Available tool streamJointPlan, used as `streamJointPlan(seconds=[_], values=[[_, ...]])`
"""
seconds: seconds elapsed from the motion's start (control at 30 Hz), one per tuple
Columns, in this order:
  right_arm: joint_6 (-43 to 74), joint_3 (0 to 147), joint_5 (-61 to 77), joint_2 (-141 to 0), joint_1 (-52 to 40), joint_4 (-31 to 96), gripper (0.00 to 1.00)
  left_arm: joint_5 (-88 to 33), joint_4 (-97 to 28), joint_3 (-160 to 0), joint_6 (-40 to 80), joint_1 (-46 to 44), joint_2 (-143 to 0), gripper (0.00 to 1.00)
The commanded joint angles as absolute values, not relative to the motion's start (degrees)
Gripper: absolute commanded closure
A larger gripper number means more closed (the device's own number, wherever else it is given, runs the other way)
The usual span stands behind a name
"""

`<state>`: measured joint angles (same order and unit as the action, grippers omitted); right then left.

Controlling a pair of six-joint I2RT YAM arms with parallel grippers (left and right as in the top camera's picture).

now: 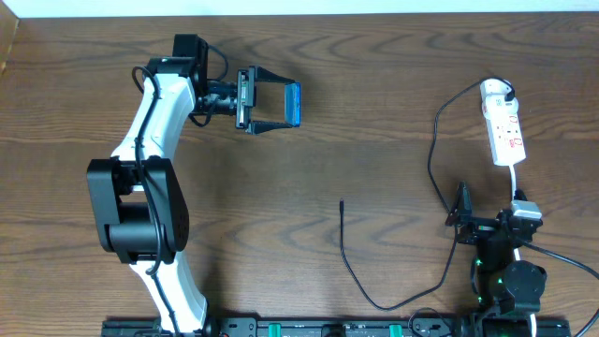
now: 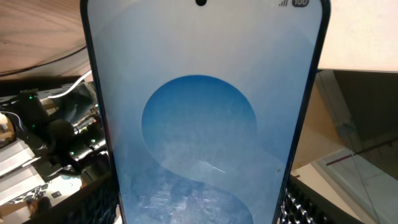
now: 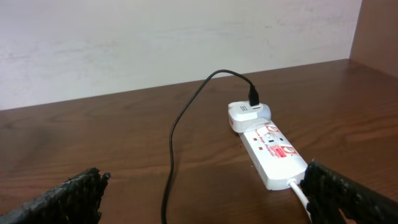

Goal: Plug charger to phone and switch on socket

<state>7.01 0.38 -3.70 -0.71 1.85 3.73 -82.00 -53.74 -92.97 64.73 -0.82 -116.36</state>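
Observation:
My left gripper [image 1: 276,101] is shut on the phone [image 1: 294,104] and holds it above the table near the middle. The phone's blue screen with its round pattern fills the left wrist view [image 2: 199,112], between my fingers [image 2: 199,208]. The white socket [image 1: 504,133] lies at the far right, with a white plug in its far end. The black charger cable [image 1: 436,159] runs from that plug in a loop to its free tip [image 1: 342,202] on the table's middle. My right gripper [image 1: 489,211] is open and empty, just short of the socket [image 3: 273,152].
The white lead [image 1: 518,183] runs from the socket's near end past my right gripper. The left arm's black base [image 1: 228,327] stands at the left. A black rail [image 1: 309,328] runs along the front edge. A pale wall [image 3: 155,37] bounds the table's far side.

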Motion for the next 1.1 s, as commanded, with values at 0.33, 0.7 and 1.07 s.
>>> streamJointPlan(seconds=[0.33,0.7,1.07], values=[[6.6,0.3,-4.2,-0.4,1.4,3.9,0.01,-85.1,-53.9,-92.7,65.2,-0.8,-114.7,0.93],[6.6,0.3,-4.2,-0.4,1.4,3.9,0.01,-85.1,-53.9,-92.7,64.6,-0.8,-114.7,0.93],[6.6,0.3,-4.2,-0.4,1.4,3.9,0.01,-85.0,-53.9,-92.7,64.1,-0.8,-114.7,0.93]])
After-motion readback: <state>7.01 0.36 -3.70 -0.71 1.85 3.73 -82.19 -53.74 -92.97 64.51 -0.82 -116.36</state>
